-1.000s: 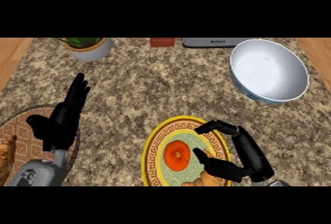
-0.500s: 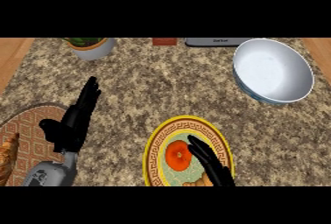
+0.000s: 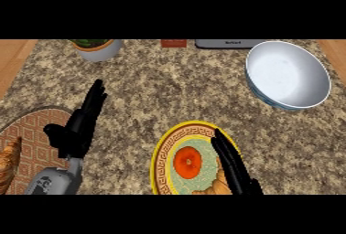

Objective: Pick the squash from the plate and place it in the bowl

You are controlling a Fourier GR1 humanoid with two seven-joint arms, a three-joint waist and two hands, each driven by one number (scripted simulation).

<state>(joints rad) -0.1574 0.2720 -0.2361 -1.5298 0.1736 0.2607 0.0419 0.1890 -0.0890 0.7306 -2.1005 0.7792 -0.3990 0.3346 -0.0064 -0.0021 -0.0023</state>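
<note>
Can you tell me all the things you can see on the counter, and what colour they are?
plate: one, yellow rim with a patterned band, pale green middle, near edge at centre
squash: one, orange, on the plate
bowl: one, white inside, blue outside, far right
pot with a green plant: one, grey, far left
red box: one, far edge, centre
grey appliance: one, far edge, partly cut off
round woven mat: one, reddish brown, left edge
croissants: two, golden brown, one on the mat and one on the plate
left hand: black, open, fingers up, at left
right hand: black, fingers straight, over the plate beside the squash
</note>
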